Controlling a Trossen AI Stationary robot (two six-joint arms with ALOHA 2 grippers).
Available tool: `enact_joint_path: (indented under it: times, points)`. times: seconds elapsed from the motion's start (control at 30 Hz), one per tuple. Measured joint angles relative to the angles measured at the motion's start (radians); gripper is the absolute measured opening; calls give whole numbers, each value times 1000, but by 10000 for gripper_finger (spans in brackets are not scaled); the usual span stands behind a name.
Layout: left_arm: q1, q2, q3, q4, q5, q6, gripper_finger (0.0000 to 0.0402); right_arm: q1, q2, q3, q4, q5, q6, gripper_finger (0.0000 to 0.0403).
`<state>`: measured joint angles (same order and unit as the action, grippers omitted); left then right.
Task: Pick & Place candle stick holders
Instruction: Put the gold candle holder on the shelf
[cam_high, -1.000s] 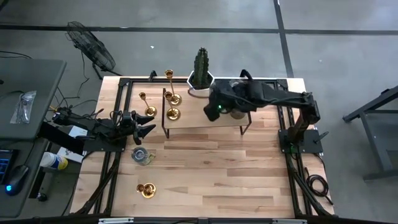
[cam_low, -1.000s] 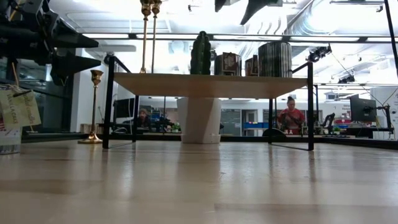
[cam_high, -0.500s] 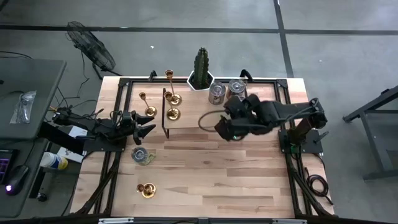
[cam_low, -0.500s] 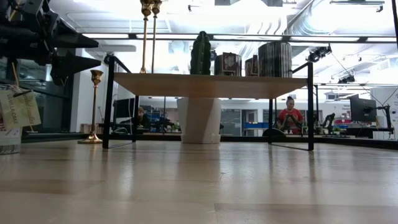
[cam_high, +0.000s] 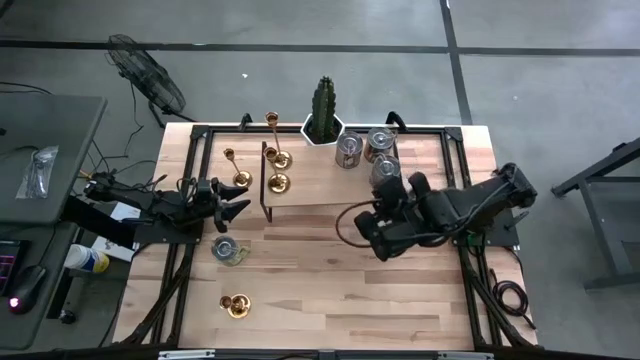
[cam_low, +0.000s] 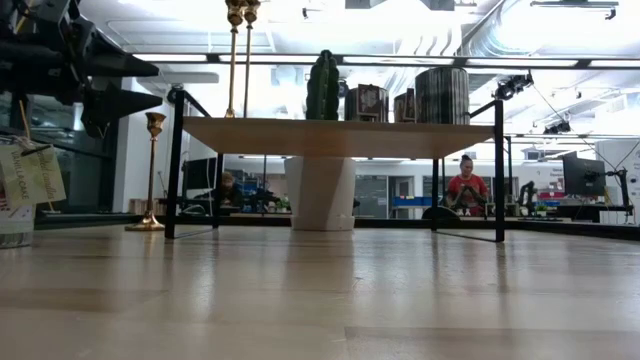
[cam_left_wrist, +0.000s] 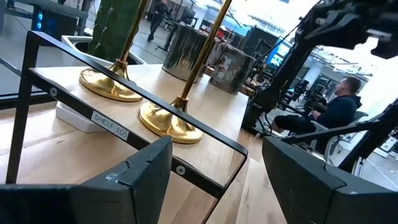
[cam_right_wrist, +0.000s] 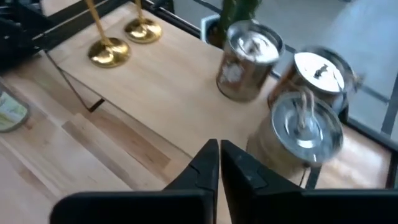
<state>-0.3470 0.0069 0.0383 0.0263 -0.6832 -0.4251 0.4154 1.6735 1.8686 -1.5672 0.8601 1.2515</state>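
Two tall gold candle stick holders (cam_high: 278, 170) stand by their round bases (cam_left_wrist: 169, 121) on the left end of a black-framed wooden shelf (cam_high: 330, 192). A shorter candle stick holder (cam_high: 240, 178) stands on the table left of the shelf, and another (cam_high: 236, 305) sits near the table's front edge. My left gripper (cam_high: 238, 206) waits open, left of the shelf and level with its top; in the left wrist view (cam_left_wrist: 214, 180) the two bases lie ahead of it. My right gripper (cam_high: 358, 225) hovers shut and holds nothing (cam_right_wrist: 219, 165), just on the near side of the shelf.
Three silver tins (cam_high: 348, 150) (cam_high: 380, 143) (cam_high: 385, 168) stand on the shelf's right part, and a potted cactus (cam_high: 323, 112) stands on the table behind the shelf's middle. A small glass jar with a label (cam_high: 228, 250) sits on the table below my left gripper. Bare wood lies at the table's near middle.
My right gripper has drawn back from above the shelf near the tins toward the table's near edge, and now stands in front of the shelf. The tins stay on the shelf. My left arm has kept still.
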Motion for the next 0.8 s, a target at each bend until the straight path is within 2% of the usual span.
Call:
enact_joint_path:
  times: [0.2,0.37,0.47,0.67,0.8]
  points:
    - [0,0,0,1,79,-39,245,76,-112,-232,84,31,226,2]
    - [0,0,0,1,167,-127,245,131,-187,-378,200,31,304,2]
    - [0,0,0,0,261,-193,245,154,-202,-432,243,31,320,2]
    - [0,0,-2,-3,461,-218,245,190,-211,-512,267,11,346,2]
    - [0,0,-2,-1,530,-242,245,212,-215,-550,270,-6,388,2]
